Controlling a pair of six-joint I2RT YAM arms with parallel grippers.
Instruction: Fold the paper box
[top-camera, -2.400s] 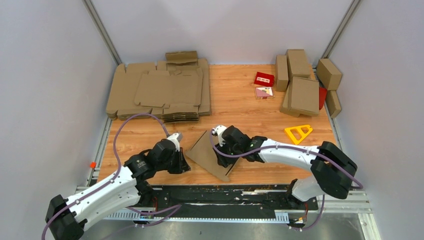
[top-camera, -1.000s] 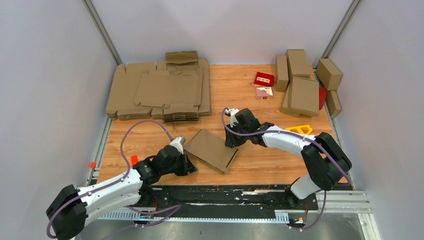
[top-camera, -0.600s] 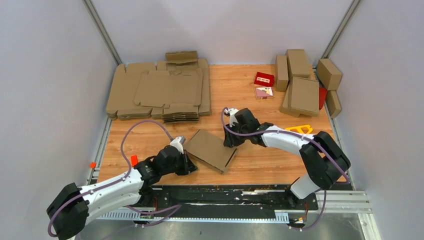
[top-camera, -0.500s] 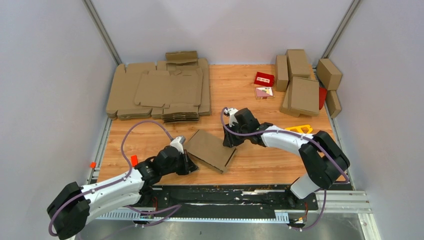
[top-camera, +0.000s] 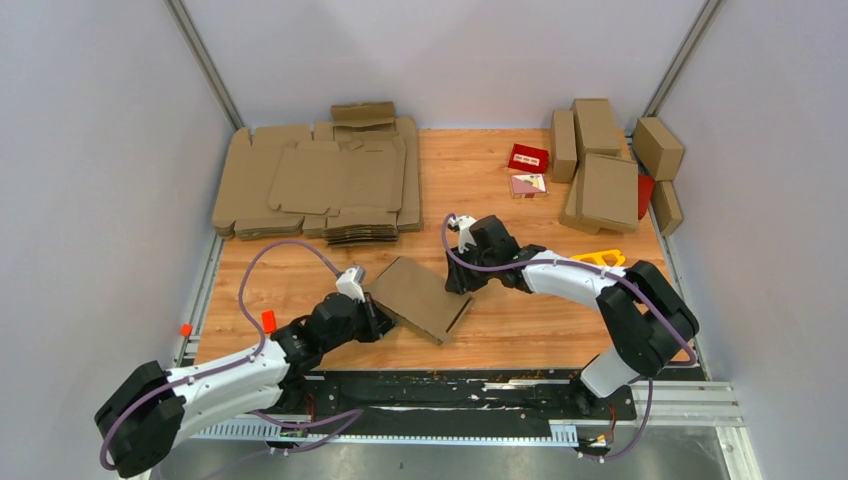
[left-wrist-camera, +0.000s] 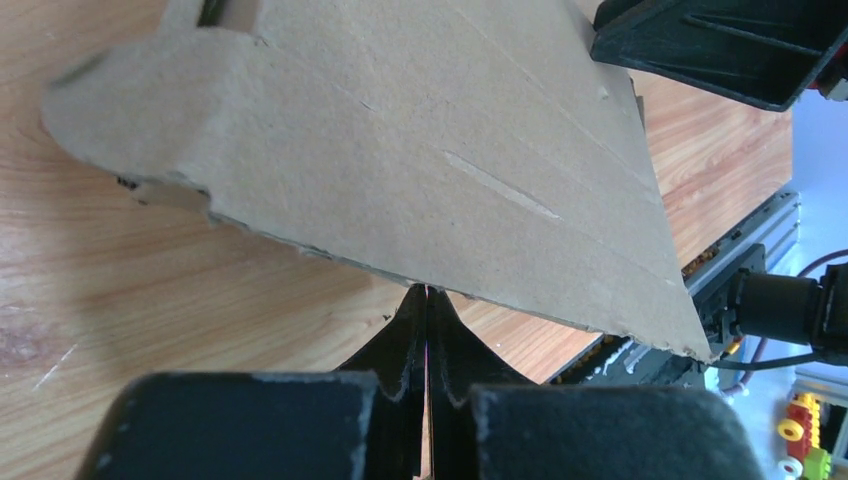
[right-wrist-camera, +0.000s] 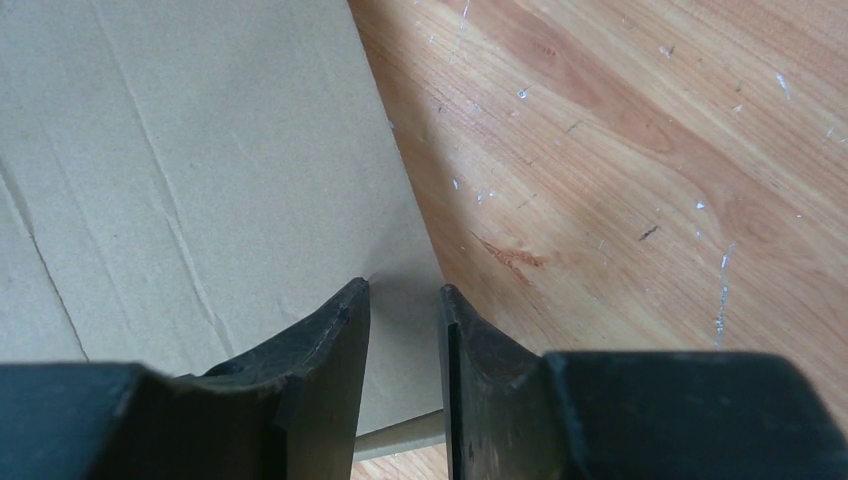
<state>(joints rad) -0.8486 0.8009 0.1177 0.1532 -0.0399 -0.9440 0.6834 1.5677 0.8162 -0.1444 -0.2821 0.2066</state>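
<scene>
Finding: the paper box (top-camera: 420, 298) lies folded low on the wooden table (top-camera: 500, 210), near its front edge and between both arms. We note its long axis runs diagonally, far-left to near-right.

The left gripper (top-camera: 374, 318) is fully closed on nothing, its tips at the box's left edge. The right gripper (top-camera: 458, 287) is narrowly parted over the far-right edge, with nothing seen clamped.

Plain grey walls (top-camera: 450, 60) enclose the table.

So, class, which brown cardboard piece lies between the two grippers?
The lone paper box at front centre; the pile of flat blanks sits back left, the finished boxes back right.
</scene>
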